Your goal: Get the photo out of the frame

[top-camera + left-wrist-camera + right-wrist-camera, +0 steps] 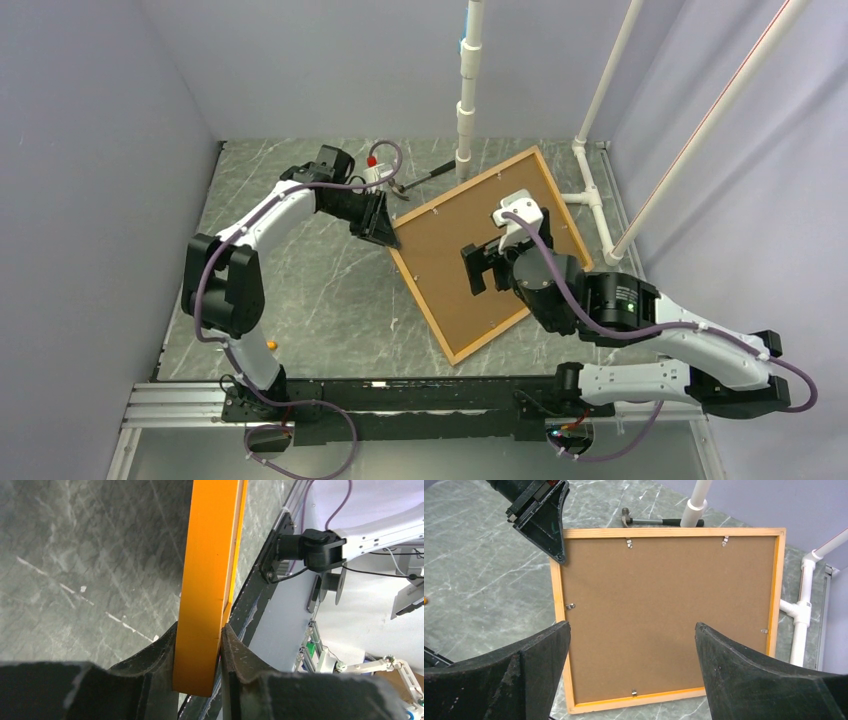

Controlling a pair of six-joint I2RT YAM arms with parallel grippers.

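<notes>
The orange frame (424,306) is held up over the grey marble table, turned like a diamond. The photo shows only its plain brown board back (445,255); its picture side is hidden. Small metal clips (634,692) sit along the inner border. My left gripper (385,228) is shut on the frame's left corner; in the left wrist view both fingers (235,650) press the orange edge (210,555). My right gripper (485,265) hovers open over the middle of the board (664,590), with its jaws wide apart and nothing between them.
A hammer (425,178) lies just beyond the frame's far edge. A white pipe stand (467,100) rises behind it, with more pipes (590,190) at the right. A small orange item (272,345) rests near the left arm's base.
</notes>
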